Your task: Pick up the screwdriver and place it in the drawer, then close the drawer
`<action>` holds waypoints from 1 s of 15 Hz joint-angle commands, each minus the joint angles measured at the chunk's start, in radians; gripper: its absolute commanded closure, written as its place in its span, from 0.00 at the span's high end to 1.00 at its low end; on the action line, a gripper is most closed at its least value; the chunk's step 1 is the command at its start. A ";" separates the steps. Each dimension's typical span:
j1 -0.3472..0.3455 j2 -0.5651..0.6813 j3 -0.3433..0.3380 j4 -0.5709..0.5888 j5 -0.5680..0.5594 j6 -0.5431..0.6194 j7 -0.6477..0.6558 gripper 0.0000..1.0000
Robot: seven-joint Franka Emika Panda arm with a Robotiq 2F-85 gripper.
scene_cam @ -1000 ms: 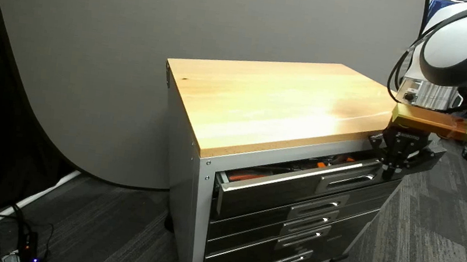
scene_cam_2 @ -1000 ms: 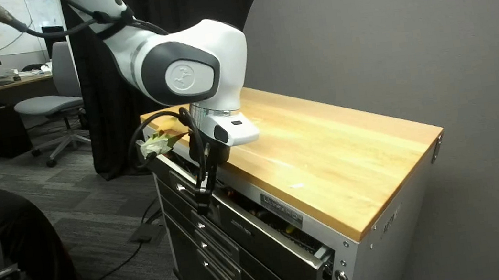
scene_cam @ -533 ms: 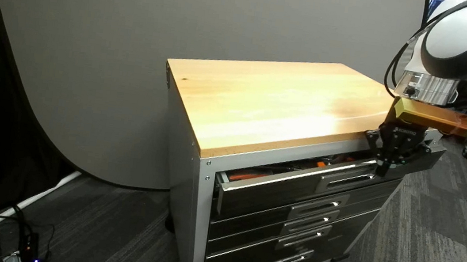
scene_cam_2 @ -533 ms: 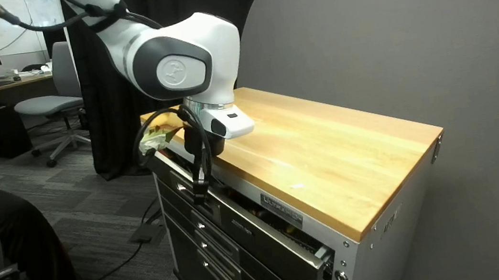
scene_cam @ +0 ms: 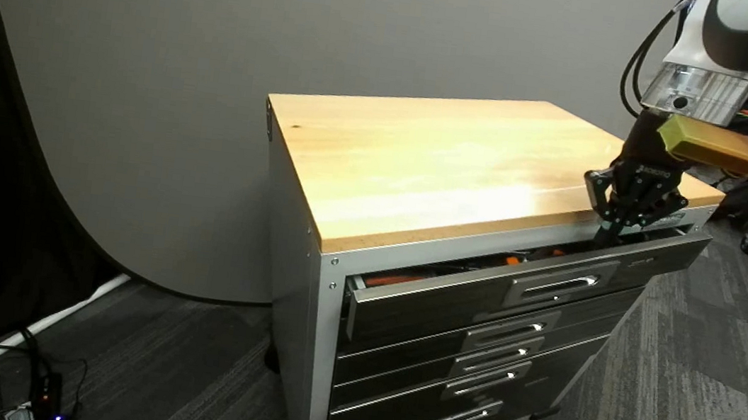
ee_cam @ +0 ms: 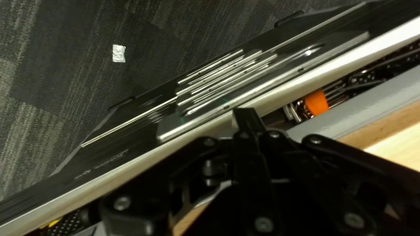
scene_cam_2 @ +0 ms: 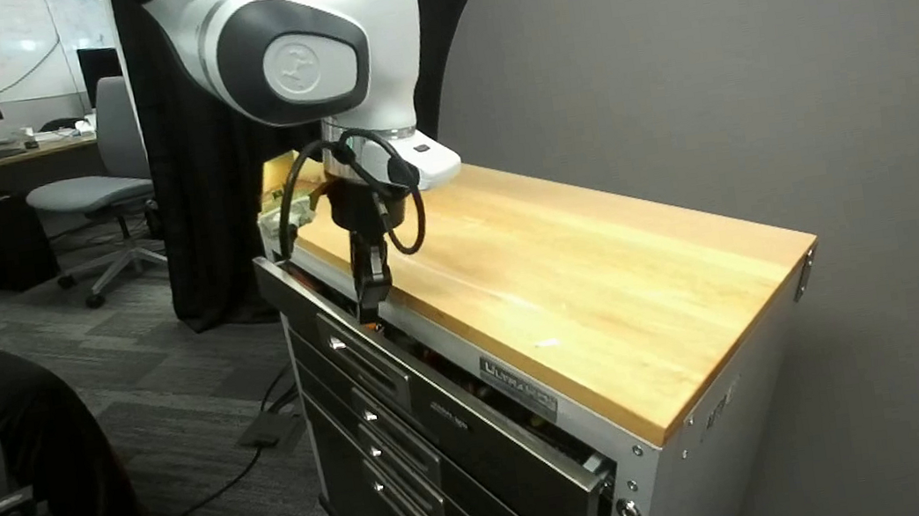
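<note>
Hanging gripper (scene_cam: 605,237): jaws together, nothing visible between
Top drawer (scene_cam: 456,298): partly pulled out, under the gripper
Orange piece (ee_cam: 316,102): inside drawer

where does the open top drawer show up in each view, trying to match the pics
In an exterior view: the top drawer sits right of centre, slanting up rightward.
In an exterior view: the top drawer sits around the lower middle, slanting down rightward.
Wrist view: the top drawer crosses diagonally, lower left to upper right.
Shared landmark: the wooden top, in both exterior views and at the wrist view's lower right.
</note>
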 commanded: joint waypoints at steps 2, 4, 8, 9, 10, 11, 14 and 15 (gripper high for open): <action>-0.010 -0.043 0.026 0.003 -0.018 -0.206 -0.173 0.04; -0.007 -0.051 0.031 0.007 -0.044 -0.286 -0.239 0.05; 0.014 -0.024 0.032 -0.007 -0.114 -0.287 -0.236 0.03; 0.021 -0.016 0.031 -0.017 -0.130 -0.257 -0.212 0.03; 0.023 -0.010 0.034 -0.022 -0.133 -0.253 -0.213 0.03; 0.026 -0.008 0.038 -0.022 -0.131 -0.259 -0.222 0.04; 0.034 -0.024 0.047 -0.013 -0.122 -0.265 -0.226 0.03; 0.037 -0.034 0.050 -0.012 -0.119 -0.264 -0.227 0.03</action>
